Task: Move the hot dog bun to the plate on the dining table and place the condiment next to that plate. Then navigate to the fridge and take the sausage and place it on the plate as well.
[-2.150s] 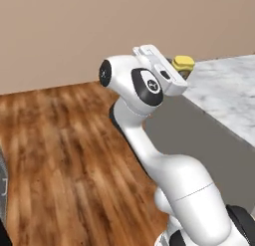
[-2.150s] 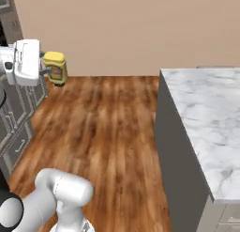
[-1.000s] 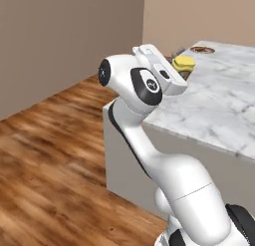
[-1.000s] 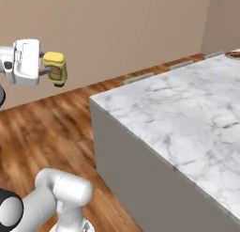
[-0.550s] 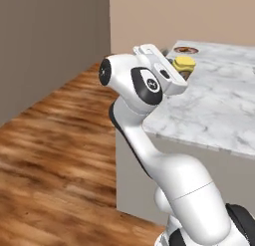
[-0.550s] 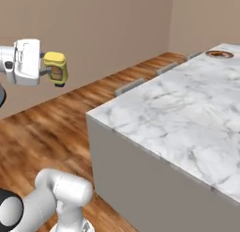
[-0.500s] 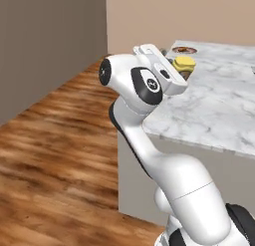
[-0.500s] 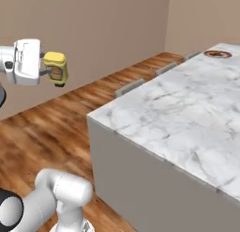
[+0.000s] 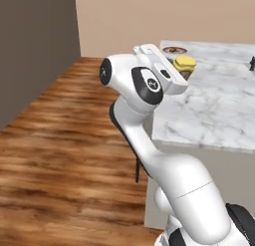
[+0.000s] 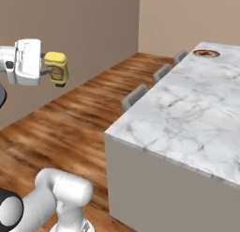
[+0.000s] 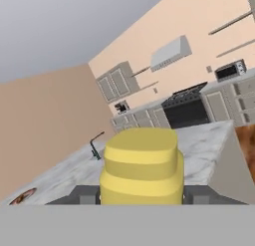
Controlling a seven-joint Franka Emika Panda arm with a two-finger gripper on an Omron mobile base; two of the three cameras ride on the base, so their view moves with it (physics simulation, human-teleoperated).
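- The jaws stood closed on the small yellow squeeze bottle with a brown-orange label, the condiment (image 10: 56, 68), one dark finger pressed to either side of its body; the gripper (image 10: 52, 69) carried it in the air.
- In the right base view the bottle hung well apart from the dining table (image 10: 187, 118), a large island with a white-grey veined marble top, and over the wooden floor (image 10: 84, 113).
- The round plate with a dark rim and red inner ring (image 10: 206, 53) sat at the far end of that marble top, well away from the bottle; in the left base view the plate (image 9: 175, 50) showed just behind the yellow cap.
- The hand view looked along the bottle's top (image 11: 141, 169) toward the marble top and a black faucet (image 11: 94, 146).
- By my judgement the bottle was light and of soft plastic, so a hard squeeze could dent it or push sauce out.
- Its smooth sides looked slippery; a hold across the middle of the body, as shown, seemed the safest place.
- It would likely tip easily when set down beside the plate, so it should meet the marble flat on its base.
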